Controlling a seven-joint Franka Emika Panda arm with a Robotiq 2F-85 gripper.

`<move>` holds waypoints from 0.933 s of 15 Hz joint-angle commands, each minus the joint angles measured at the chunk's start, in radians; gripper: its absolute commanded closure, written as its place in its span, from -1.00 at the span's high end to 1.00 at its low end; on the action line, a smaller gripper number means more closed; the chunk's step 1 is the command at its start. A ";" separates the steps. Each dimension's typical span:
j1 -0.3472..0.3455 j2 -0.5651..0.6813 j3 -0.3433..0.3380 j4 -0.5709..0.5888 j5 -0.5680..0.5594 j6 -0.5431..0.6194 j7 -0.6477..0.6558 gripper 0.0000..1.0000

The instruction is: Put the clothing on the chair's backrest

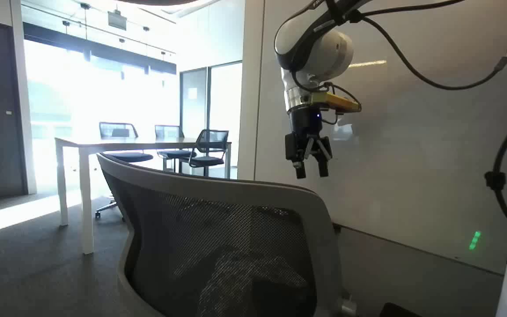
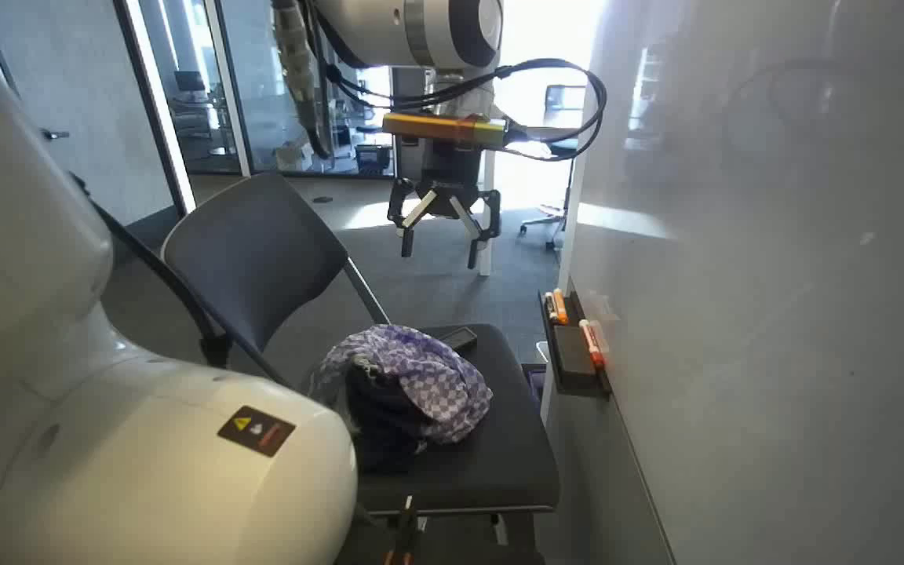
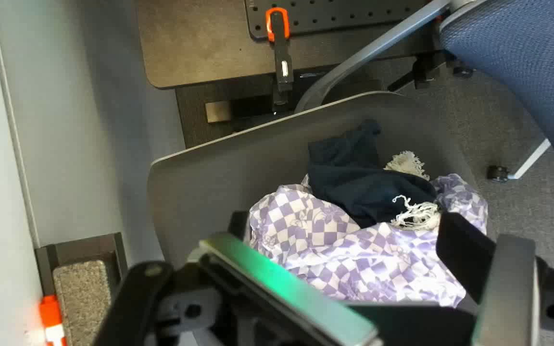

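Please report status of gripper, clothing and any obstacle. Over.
Gripper open, empty, above seat. Clothing bunched on seat, not yet on backrest. No obstacle seen between; dark flat object near clothing.

The arm is white and rounded, with a grey band, a dark cap and a dark sticker showing a yellow warning triangle. Black cables loop beside a box in yellow and orange. The gripper is black, with pale flat bars and dark fingers.
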 commanded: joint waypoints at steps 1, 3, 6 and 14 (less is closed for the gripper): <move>-0.005 0.001 0.005 0.004 0.001 -0.001 -0.001 1.00; -0.003 0.016 0.004 0.009 0.006 0.017 -0.007 1.00; 0.001 0.107 0.002 0.007 0.035 0.113 -0.008 1.00; 0.001 0.386 0.034 0.005 0.097 0.411 -0.036 1.00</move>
